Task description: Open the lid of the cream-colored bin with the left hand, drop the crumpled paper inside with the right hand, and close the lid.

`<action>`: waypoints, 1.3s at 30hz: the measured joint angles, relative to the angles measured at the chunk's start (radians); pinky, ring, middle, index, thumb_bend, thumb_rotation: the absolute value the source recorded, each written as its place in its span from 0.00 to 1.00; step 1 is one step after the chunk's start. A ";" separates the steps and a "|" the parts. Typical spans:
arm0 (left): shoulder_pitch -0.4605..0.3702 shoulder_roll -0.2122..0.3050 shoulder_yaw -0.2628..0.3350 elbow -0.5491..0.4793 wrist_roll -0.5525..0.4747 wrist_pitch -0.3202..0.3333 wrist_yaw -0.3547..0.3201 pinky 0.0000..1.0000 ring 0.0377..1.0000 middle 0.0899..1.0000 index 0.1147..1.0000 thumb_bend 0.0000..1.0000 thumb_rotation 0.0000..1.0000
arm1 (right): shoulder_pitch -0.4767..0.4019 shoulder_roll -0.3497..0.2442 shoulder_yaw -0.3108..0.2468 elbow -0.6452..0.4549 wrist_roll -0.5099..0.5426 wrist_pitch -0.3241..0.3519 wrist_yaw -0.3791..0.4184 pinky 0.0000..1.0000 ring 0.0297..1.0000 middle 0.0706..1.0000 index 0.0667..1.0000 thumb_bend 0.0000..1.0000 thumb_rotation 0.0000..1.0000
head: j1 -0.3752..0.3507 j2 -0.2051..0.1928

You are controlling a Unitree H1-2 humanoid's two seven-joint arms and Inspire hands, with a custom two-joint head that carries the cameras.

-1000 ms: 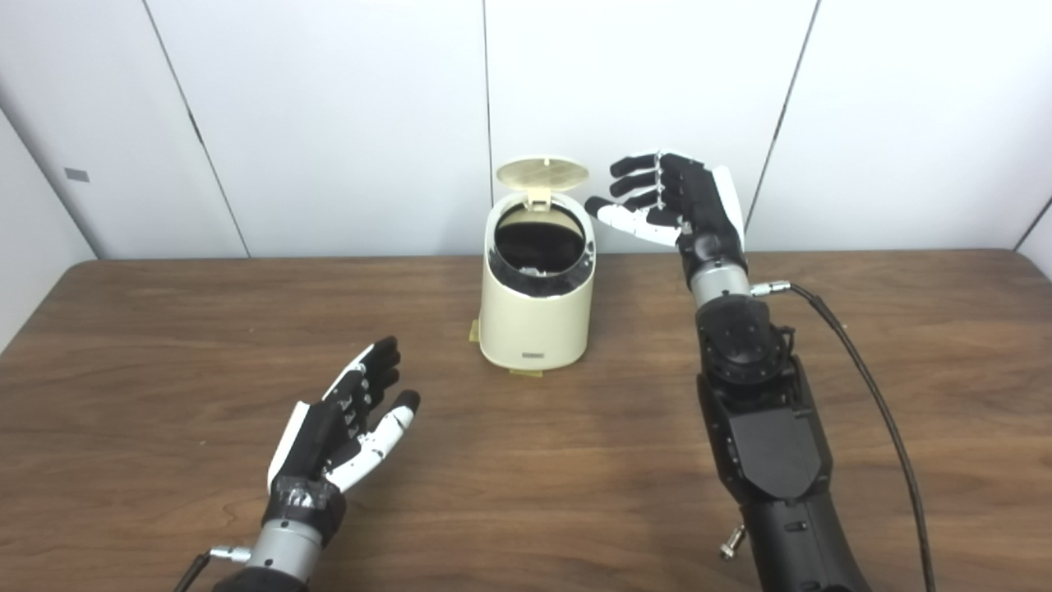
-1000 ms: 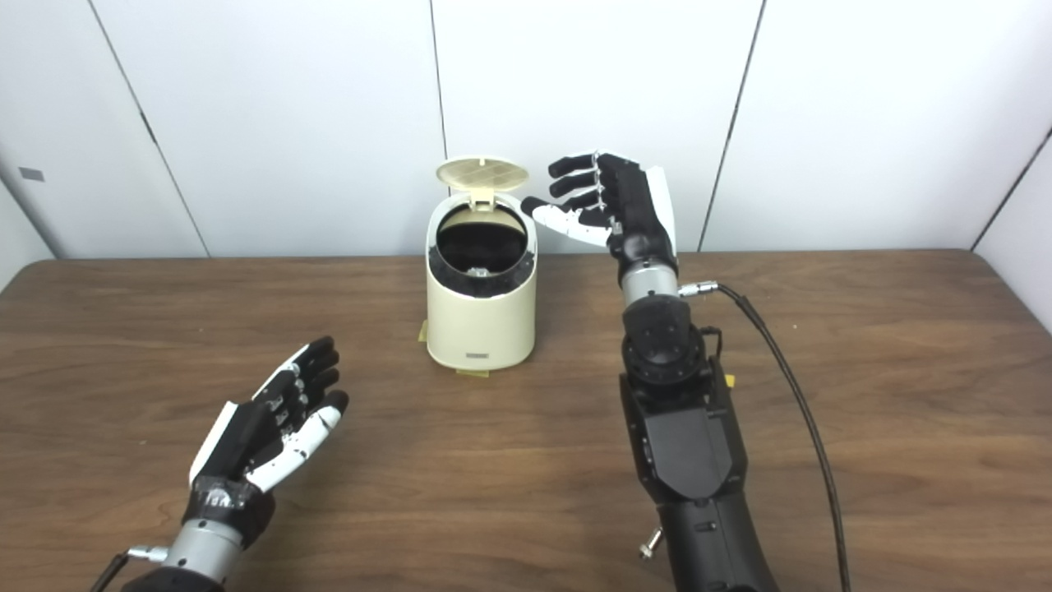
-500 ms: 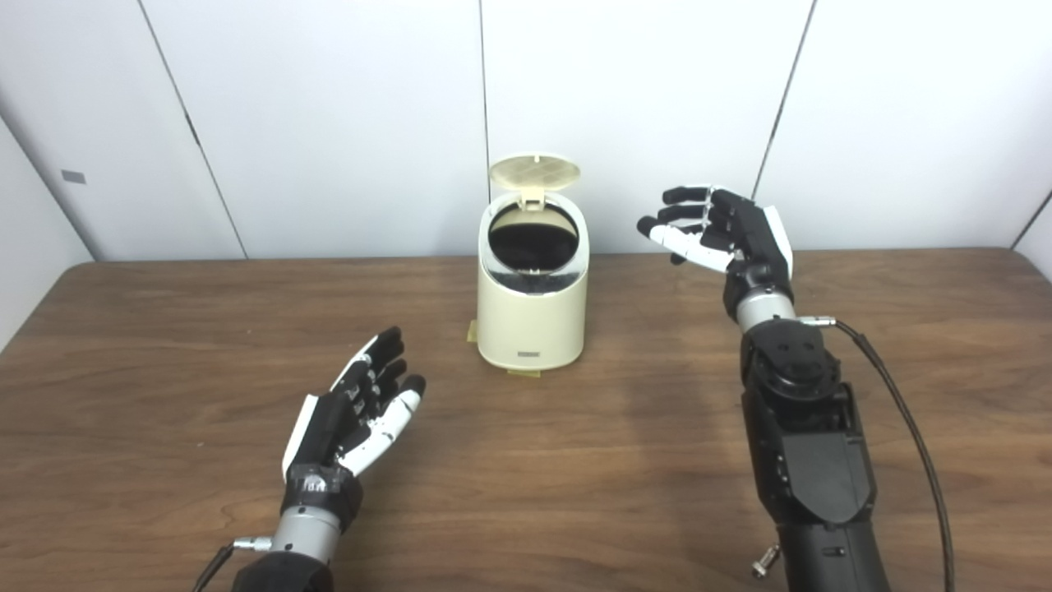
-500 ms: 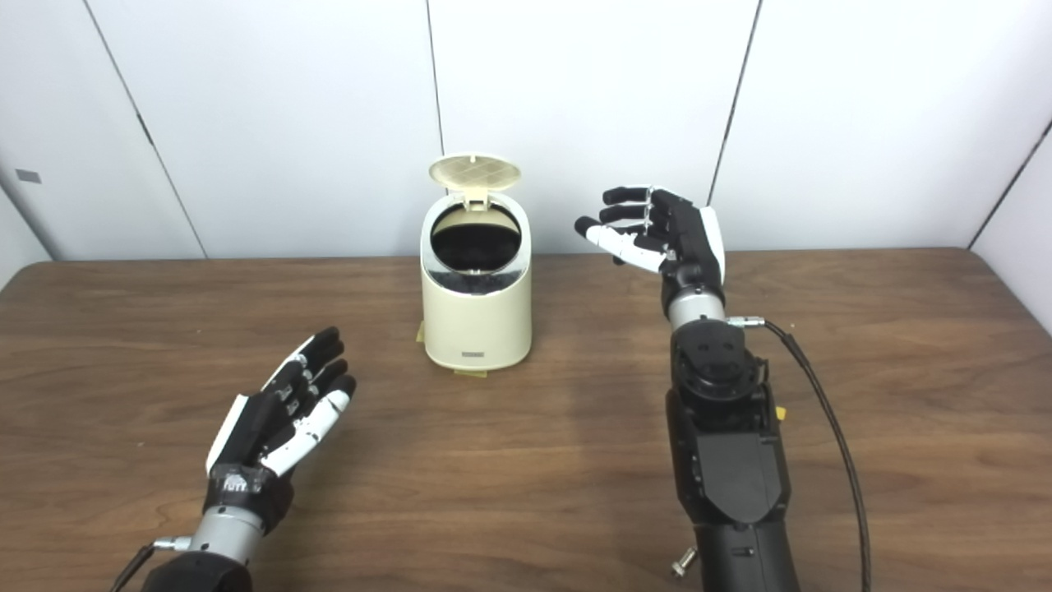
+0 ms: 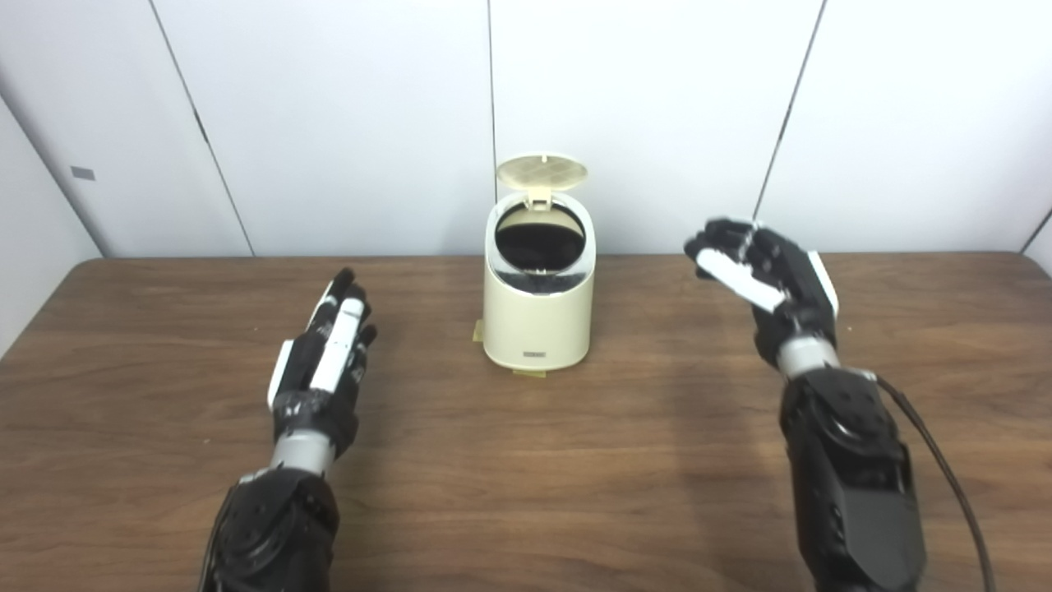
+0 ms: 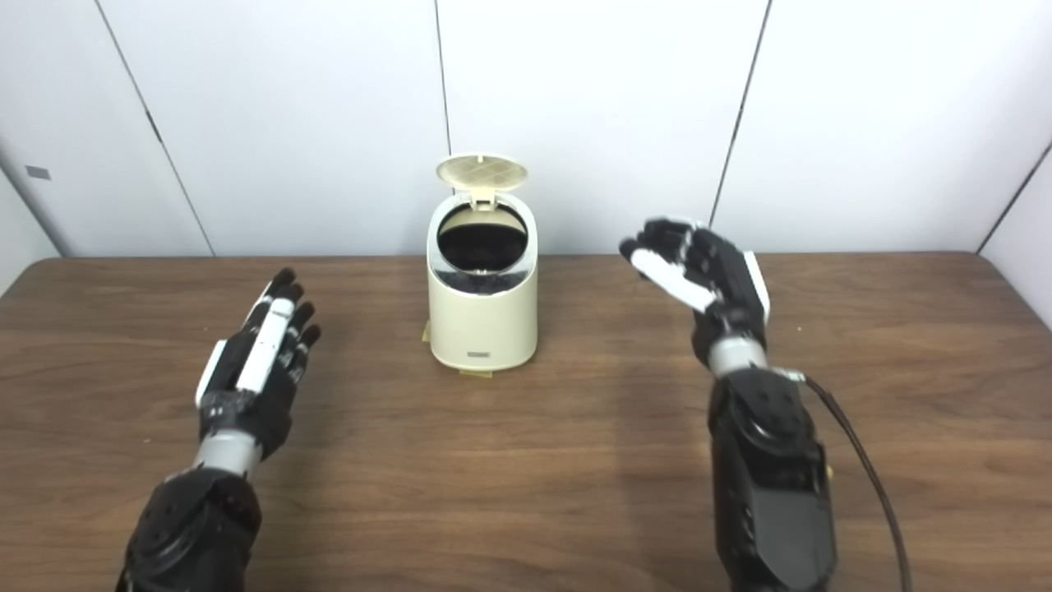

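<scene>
Here you see one cream-colored bin (image 5: 537, 312) at 12 o'clock on the table (image 5: 575, 460), its one lid (image 5: 542, 172) upright. Two hands hold nothing: left hand (image 5: 323, 358) at 9 o'clock, fingers spread; right hand (image 5: 768, 275) at 3 o'clock, fingers loosely curled.

Looks like a lab/test setup, not a home: bare white panel walls (image 5: 641, 107) w/ dark seams from 9 to 3 o'clock, a plain dark wood-grain counter (image 5: 526, 460), and a black cable (image 5: 945, 485) running off the robot arm at 4 o'clock.
</scene>
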 measured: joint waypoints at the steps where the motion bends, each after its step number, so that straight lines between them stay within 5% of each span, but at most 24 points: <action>1: -0.011 0.010 0.000 0.011 -0.002 0.000 0.000 1.00 1.00 1.00 1.00 0.43 0.66 | 0.015 -0.007 0.004 -0.003 0.006 0.001 0.009 0.94 0.93 0.93 0.89 0.53 0.88 | 0.000 0.002; 5: -0.059 0.046 -0.010 0.061 -0.005 0.000 0.000 1.00 1.00 1.00 1.00 0.48 0.66 | 0.075 -0.049 0.053 -0.032 0.011 -0.006 0.056 0.96 0.96 0.96 0.91 0.57 0.99 | 0.002 -0.003; 14: -0.147 0.119 -0.093 0.160 0.006 0.000 -0.018 1.00 1.00 1.00 1.00 0.43 0.73 | 0.153 -0.065 0.133 -0.059 -0.029 -0.095 0.108 0.98 0.99 0.96 0.93 0.62 1.00 | 0.025 -0.017; 29: -0.341 0.183 -0.158 0.342 0.018 0.000 -0.045 1.00 1.00 0.98 0.94 0.45 0.78 | 0.221 -0.042 0.106 0.011 -0.043 -0.273 0.092 1.00 1.00 0.97 0.95 0.63 1.00 | 0.040 -0.057; 39: -0.444 0.174 -0.168 0.425 0.057 0.000 -0.065 1.00 0.98 0.95 0.89 0.47 0.76 | 0.231 -0.012 0.105 0.062 -0.031 -0.376 0.077 1.00 1.00 0.98 0.96 0.66 1.00 | 0.041 -0.081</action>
